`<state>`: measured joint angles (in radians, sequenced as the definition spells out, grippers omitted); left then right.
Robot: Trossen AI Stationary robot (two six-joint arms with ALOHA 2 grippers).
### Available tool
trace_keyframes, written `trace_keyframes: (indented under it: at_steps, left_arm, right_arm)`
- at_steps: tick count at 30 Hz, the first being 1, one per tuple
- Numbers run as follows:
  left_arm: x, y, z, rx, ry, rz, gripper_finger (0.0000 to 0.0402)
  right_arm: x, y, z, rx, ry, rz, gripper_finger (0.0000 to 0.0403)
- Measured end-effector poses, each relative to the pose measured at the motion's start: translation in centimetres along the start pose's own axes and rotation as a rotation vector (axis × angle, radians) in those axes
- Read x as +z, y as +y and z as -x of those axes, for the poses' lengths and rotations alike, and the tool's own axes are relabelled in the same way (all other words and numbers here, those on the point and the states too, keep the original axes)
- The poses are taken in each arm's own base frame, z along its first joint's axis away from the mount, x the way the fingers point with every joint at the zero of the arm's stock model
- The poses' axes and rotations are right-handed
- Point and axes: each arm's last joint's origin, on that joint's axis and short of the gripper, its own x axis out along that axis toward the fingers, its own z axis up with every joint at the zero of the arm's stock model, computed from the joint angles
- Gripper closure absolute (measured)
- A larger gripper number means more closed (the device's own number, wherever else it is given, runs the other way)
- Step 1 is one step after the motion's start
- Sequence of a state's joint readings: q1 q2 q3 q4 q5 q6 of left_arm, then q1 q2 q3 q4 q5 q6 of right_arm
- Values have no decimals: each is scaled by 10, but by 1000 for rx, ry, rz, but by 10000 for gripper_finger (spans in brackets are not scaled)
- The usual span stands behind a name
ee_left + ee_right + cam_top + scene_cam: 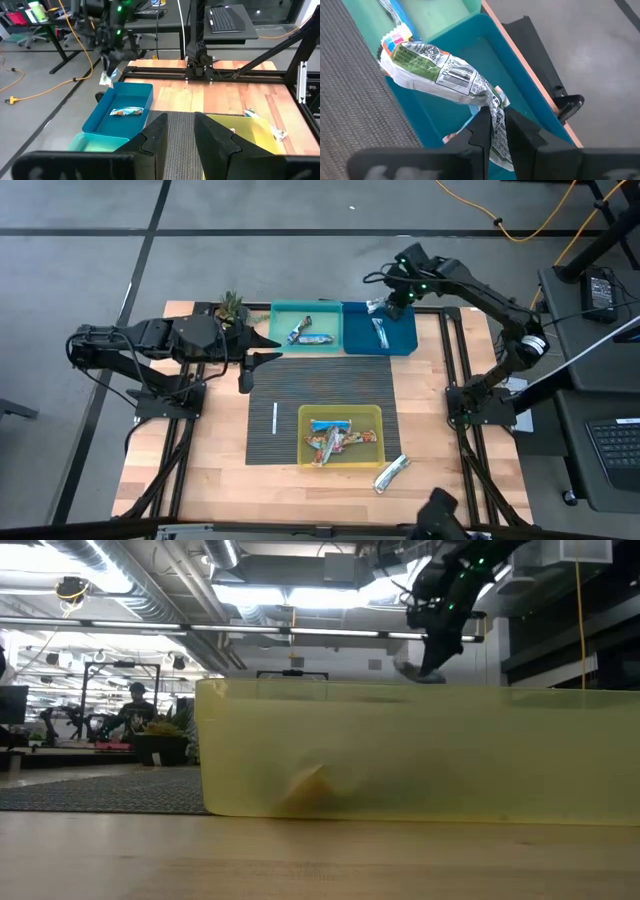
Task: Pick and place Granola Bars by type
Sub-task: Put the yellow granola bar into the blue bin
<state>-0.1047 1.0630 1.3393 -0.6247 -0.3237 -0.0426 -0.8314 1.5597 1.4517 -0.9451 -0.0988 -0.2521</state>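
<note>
Silver-wrapped granola bar [435, 70] hangs clamped in the right tool [495, 125] above the blue bin [400, 340] at the counter's far edge, so releasing it there comes next.

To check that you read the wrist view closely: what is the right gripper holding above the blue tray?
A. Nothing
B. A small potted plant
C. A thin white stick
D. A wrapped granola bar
D: the right gripper pinches a white-and-green wrapped granola bar, barcode showing, above the blue tray.
</note>
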Motion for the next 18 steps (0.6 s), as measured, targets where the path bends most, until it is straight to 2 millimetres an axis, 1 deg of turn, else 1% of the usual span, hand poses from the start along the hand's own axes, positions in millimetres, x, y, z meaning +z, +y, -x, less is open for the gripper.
trace_keyframes:
  at_steps: [5,13,18]
  left_arm:
    - [0,0,0,0,0,12,313]
    - [0,0,0,0,0,26,313]
    - [0,1,0,37,-2,27,313]
  right_arm:
    - [4,-3,-22,17,24,20,344]
    - [7,-4,-49,75,50,92,344]
    - [7,-3,-66,98,87,139,344]
